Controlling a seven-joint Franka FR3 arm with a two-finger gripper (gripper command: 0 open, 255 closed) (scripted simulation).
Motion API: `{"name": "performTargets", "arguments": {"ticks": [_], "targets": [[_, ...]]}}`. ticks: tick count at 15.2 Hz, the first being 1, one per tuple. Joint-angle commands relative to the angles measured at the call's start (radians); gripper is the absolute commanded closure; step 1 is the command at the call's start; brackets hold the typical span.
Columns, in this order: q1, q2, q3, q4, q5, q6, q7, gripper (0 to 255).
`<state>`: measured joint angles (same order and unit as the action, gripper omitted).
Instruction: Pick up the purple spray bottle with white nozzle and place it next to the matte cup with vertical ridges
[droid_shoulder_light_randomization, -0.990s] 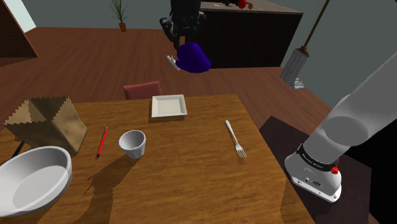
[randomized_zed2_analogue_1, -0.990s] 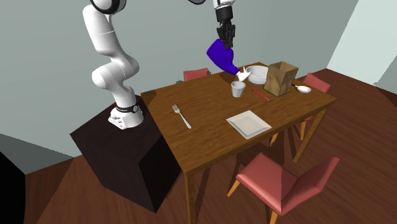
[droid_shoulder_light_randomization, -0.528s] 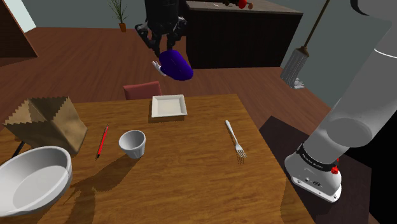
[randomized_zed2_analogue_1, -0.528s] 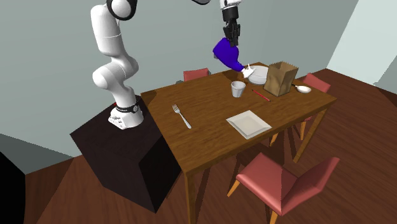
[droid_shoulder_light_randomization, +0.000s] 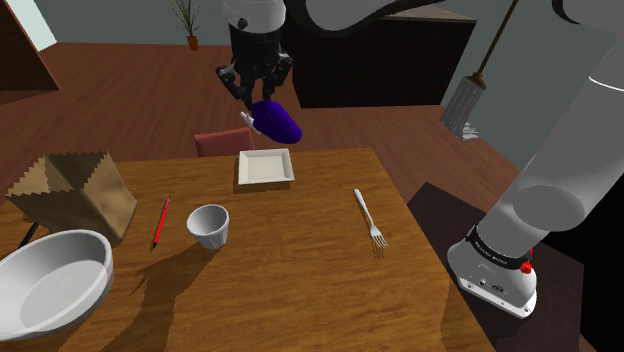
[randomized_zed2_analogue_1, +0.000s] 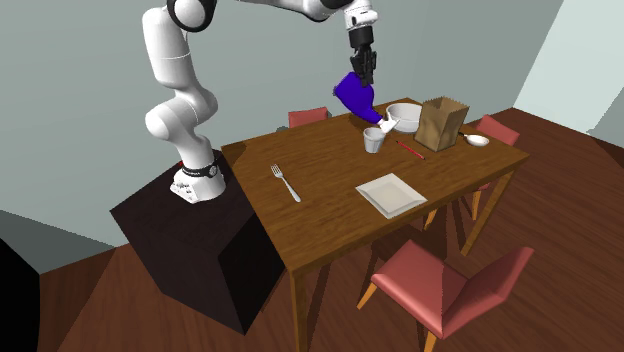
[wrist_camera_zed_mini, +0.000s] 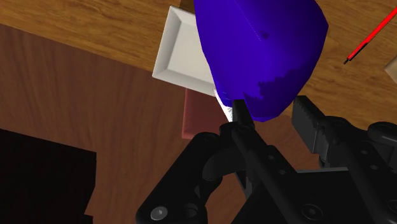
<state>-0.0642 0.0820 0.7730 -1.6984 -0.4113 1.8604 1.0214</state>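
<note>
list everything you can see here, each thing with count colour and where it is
spray bottle: 1, purple with white nozzle, tilted, held above the table
cup: 1, white, ridged, on the table between pencil and fork
square dish: 1, white, at the table's far edge in the shoulder view
fork: 1, grey, table side nearest the stand
pencil: 1, red, between bag and cup
paper bag: 1, brown, beside the bowl
bowl: 1, white, table corner
table: 1, brown wood
chairs: 3, red, around the table
broom: 1, against the wall
stand: 1, black
arm: 1, white
hand: 1, black, shut on the spray bottle
</note>
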Motion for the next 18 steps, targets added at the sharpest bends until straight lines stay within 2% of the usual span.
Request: {"name": "performTargets", "arguments": {"ticks": [1, 18], "targets": [[-0.004, -0.008, -0.002, -0.033, 0.003, 0.028, 0.005, 255], [-0.003, 0.038, -0.013, -0.212, -0.070, 0.220, 0.103, 255]]}}
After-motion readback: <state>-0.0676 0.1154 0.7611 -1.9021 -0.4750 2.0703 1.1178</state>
